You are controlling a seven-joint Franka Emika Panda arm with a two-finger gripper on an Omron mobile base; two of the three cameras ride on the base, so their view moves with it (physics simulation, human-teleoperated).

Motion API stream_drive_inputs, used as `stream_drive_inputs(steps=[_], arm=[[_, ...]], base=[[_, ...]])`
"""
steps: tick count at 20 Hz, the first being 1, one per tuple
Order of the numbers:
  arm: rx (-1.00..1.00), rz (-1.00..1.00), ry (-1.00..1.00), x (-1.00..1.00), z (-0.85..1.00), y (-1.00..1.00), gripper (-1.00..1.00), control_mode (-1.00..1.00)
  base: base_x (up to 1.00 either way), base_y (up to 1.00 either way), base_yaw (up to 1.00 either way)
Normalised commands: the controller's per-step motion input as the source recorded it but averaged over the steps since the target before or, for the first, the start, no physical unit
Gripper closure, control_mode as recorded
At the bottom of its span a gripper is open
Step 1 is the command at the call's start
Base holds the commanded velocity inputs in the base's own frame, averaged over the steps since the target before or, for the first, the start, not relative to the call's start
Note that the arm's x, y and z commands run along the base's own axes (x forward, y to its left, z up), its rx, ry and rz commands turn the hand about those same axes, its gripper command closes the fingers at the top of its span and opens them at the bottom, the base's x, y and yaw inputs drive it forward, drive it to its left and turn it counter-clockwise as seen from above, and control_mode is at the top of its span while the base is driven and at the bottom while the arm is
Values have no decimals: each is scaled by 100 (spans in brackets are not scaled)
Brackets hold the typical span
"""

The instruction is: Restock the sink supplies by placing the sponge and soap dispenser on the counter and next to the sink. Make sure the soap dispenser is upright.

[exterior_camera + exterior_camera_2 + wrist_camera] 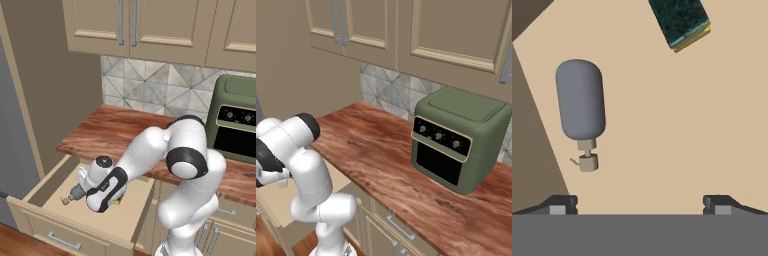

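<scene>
Two supplies lie in the open drawer (47,195): soap dispenser (580,100) on its side, rigid and smooth, likely to roll, best gripped across the grey body; sponge (679,22) well apart from it, soft and light. Gripper (639,202) hovers above, jaws spread wide, holding nothing. Counter (115,132) awaits both.

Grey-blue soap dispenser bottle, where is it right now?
The grey-blue soap dispenser bottle lies on its side in the open beige drawer below the wood counter, apart from the green-and-yellow sponge.
</scene>
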Motion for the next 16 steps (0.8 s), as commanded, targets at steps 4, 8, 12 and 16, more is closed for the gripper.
stream_drive_inputs(steps=[4,8,12,16], arm=[[-2,6,5,0,17,18,-100,-100],[-1,3,2,0,0,22,-100,-100],[0,0,0,4,-2,2,-100,-100],[0,0,0,10,-18,0,-100,-100]], base=[[0,0,0],[0,0,0],[0,0,0],[0,0,0]])
